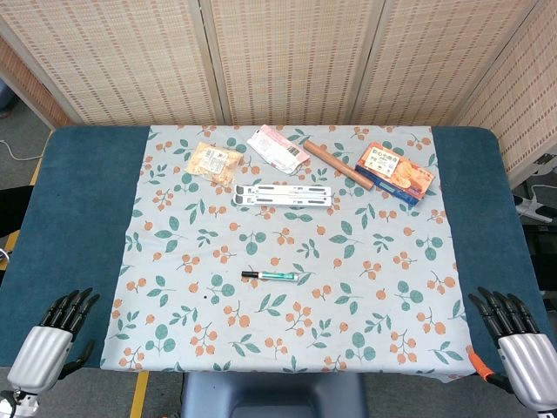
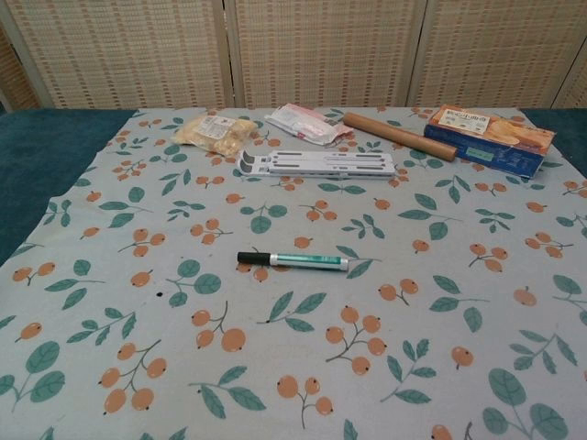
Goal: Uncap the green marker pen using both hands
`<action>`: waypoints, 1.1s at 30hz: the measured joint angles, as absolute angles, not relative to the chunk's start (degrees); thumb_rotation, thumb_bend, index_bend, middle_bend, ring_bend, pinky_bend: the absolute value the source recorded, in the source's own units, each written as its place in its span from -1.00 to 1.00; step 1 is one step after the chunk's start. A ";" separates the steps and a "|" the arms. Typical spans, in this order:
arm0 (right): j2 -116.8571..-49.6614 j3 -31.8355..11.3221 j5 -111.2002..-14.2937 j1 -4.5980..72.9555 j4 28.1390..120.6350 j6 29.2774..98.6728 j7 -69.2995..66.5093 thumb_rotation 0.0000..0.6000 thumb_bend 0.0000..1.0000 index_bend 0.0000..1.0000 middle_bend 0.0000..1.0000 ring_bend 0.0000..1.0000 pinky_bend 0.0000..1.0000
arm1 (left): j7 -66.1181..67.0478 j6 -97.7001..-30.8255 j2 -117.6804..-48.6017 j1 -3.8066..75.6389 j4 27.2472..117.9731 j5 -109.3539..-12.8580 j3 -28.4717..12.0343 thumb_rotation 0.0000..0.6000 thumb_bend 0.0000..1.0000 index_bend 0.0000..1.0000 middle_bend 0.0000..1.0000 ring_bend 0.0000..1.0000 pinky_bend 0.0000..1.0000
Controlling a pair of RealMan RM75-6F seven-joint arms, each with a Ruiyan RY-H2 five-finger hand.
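The green marker pen (image 1: pixel 271 276) (image 2: pixel 293 260) lies flat on the floral tablecloth near the table's middle, its black end pointing left and its white-and-green barrel to the right. My left hand (image 1: pixel 54 335) hangs at the near left corner of the table with its fingers apart and nothing in them. At the near right corner my right hand (image 1: pixel 515 333) is held the same way, holding nothing. Both hands are far from the pen. The chest view shows neither hand.
At the back of the cloth lie a grey folding stand (image 1: pixel 283 196), a yellow snack bag (image 1: pixel 214 162), a pink-white packet (image 1: pixel 278 146), a wooden rolling pin (image 1: pixel 337 164) and an orange-and-blue biscuit box (image 1: pixel 396 171). Teal table surface (image 1: pixel 78 209) flanks the cloth.
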State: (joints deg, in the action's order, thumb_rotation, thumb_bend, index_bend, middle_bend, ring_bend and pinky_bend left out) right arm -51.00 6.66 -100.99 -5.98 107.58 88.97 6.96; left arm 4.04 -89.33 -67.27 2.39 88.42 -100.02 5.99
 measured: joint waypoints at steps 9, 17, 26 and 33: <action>-54.47 6.04 -102.63 -5.29 105.67 89.30 6.73 1.00 -0.68 -1.00 -1.00 -1.00 -1.00 | 4.27 -89.66 -67.79 3.02 88.62 -102.81 6.41 1.00 -0.16 -1.00 -1.00 -1.00 -0.77; -65.37 2.59 -101.16 -0.96 106.38 81.98 17.38 1.00 -0.65 -0.75 -0.67 -1.00 -1.00 | 2.72 -88.27 -67.01 4.23 88.72 -99.52 4.40 1.00 -0.16 -1.00 -1.00 -1.00 -0.77; -87.23 -6.66 -83.96 10.61 105.60 66.37 40.51 1.00 -0.59 -0.53 -0.56 -1.00 -1.00 | 2.10 -86.14 -67.18 5.27 87.69 -95.59 2.47 1.00 -0.16 -1.00 -1.00 -1.00 -0.77; -100.84 -13.79 -70.04 21.64 96.04 59.88 50.62 1.00 -0.58 -0.52 -0.55 -1.00 -1.00 | 4.18 -83.44 -68.34 6.13 87.16 -92.19 1.23 1.00 -0.16 -1.00 -1.00 -1.00 -0.77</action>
